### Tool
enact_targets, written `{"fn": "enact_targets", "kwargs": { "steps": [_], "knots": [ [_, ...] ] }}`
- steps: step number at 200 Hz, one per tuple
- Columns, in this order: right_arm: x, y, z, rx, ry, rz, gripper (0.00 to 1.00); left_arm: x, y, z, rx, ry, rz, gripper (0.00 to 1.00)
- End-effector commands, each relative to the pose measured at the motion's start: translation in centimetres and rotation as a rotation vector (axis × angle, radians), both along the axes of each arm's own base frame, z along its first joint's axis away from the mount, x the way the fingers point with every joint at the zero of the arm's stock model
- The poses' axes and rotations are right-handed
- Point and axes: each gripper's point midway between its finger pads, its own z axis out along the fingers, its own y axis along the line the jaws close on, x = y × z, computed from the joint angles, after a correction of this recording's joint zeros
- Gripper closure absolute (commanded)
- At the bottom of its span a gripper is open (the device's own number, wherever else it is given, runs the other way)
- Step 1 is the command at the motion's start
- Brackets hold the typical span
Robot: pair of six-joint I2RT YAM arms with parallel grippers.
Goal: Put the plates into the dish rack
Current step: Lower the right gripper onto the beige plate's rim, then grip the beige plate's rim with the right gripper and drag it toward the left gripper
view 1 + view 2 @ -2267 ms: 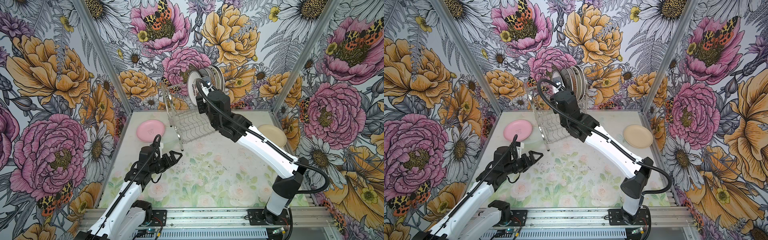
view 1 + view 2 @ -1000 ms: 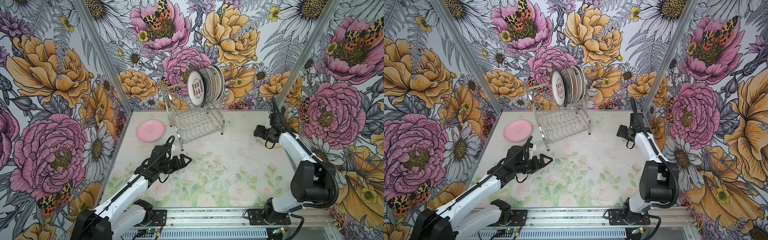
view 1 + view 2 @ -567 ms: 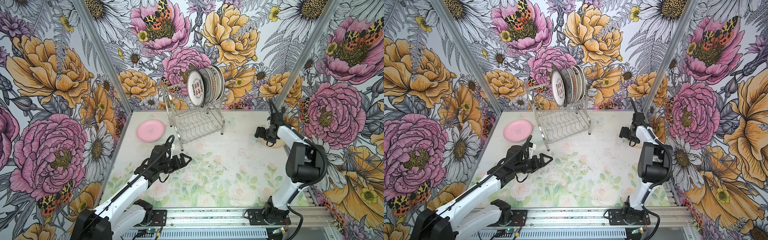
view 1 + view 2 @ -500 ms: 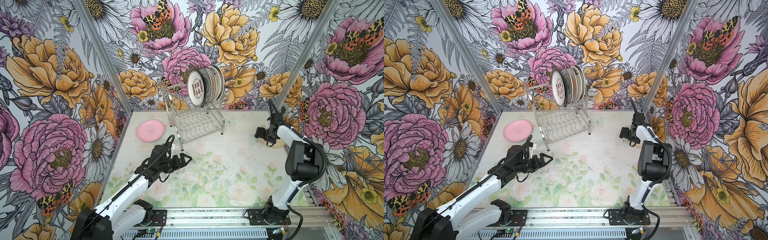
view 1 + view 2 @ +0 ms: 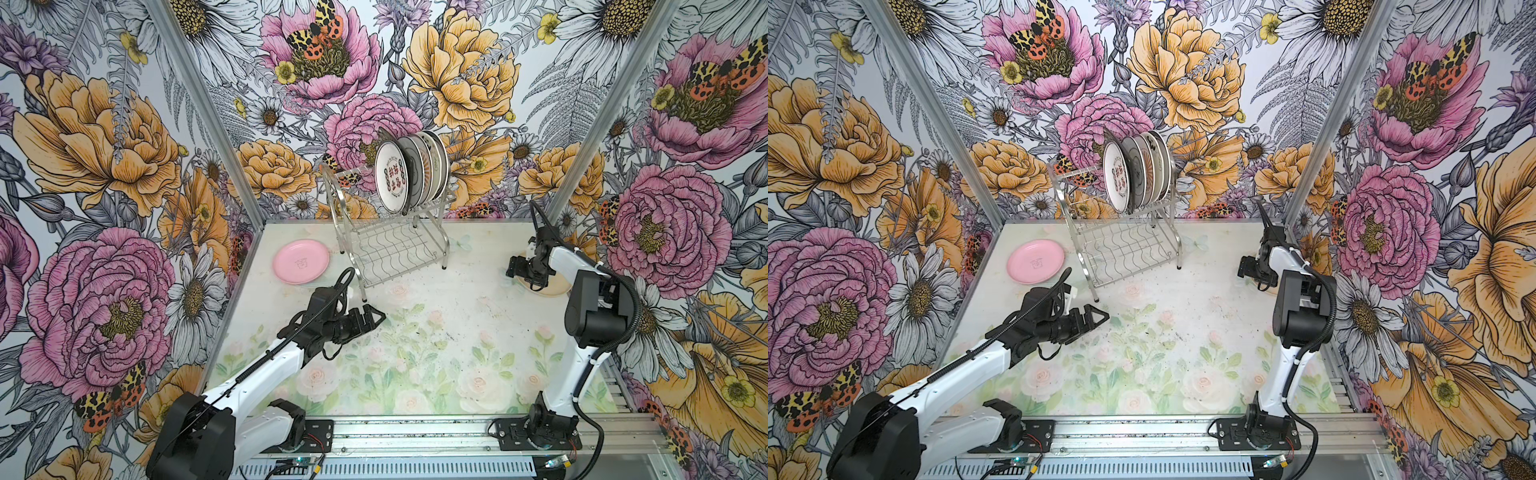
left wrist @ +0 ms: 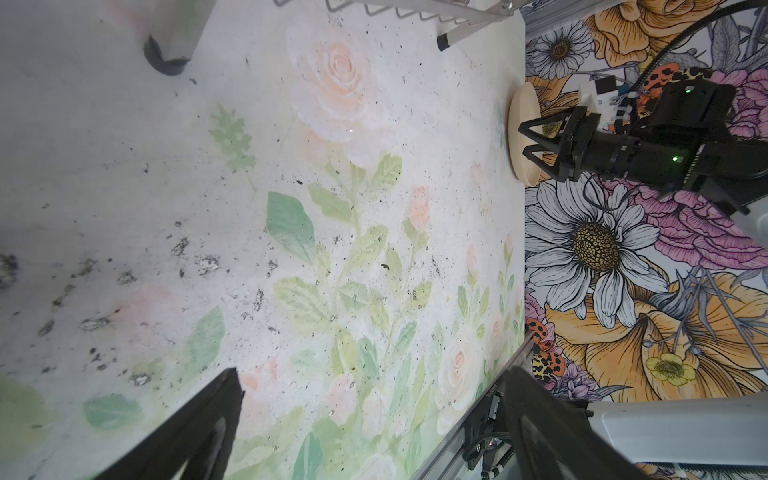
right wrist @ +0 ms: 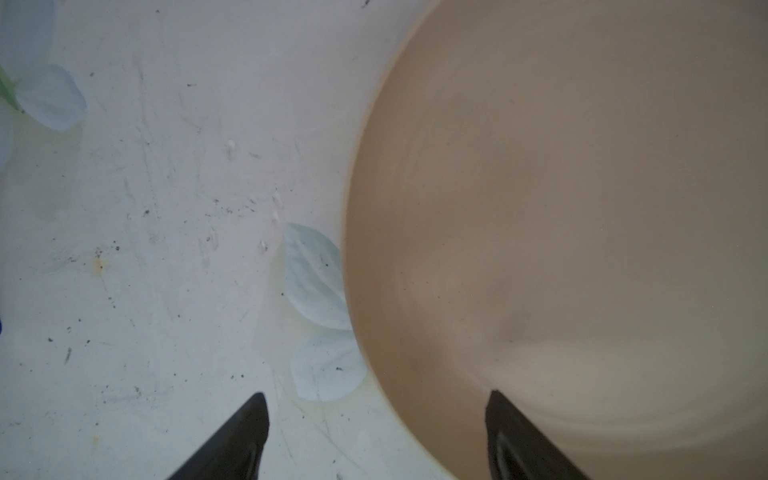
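Risk of a slipped pick at the cream plate (image 7: 561, 208), flat on the table (image 5: 436, 332) and close to the side wall. Thin rim, little room beneath for a lower finger. Likely, on a poor bite, to skid toward the wall or to tip and clatter instead of lifting. Risk too of a fingertip scraping the table on the way down. Later, danger of a knock against the row of plates (image 5: 409, 174) already upright on the rack's (image 5: 395, 245) top tier while slotting another in beside them.

Right gripper (image 7: 376, 397) spread wide and holding nothing, low at the cream plate's edge. One fingertip (image 7: 253, 409) over bare table, its mate over the plate's surface, rim between the two. Seen side-on from the left wrist, both tips right at the plate; impossible to tell whether touching it or just above. Rack well apart from these jaws, across the table.

Left gripper (image 5: 374, 320) fully open too and empty, held level above the table in both top views, touching nothing. Rack's front leg near its tips, off to one side. Pink plate (image 5: 301, 262) flat on the table back behind the jaws, beside the rack, not yet loaded.
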Motion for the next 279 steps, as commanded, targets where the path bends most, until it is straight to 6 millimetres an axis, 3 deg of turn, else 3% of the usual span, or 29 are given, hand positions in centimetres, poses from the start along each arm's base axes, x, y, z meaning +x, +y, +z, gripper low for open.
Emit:
{"fn": "enact_targets", "kwargs": {
  "steps": [1,119,228,253,279],
  "knots": [
    [0.7,0.8,-0.1,0.019,-0.002,0.039,0.18,1.3,-0.6,1.9,-0.032,-0.060,-0.008,0.01],
    [0.0,5.1,-0.3,0.060,0.038,0.156,0.19,2.3,-0.2,1.7,-0.044,-0.055,-0.009,0.01],
    [-4.1,12.8,0.9,0.103,0.066,0.318,0.20,2.6,0.6,1.1,-0.058,-0.047,-0.007,0.01],
    [-4.3,12.1,2.5,0.097,0.033,0.285,0.20,2.6,0.8,1.1,-0.058,-0.045,-0.010,0.01],
    [-4.1,8.8,4.7,0.102,-0.021,0.163,0.22,2.5,1.1,1.1,-0.060,-0.047,-0.008,0.01]
  ]
}}
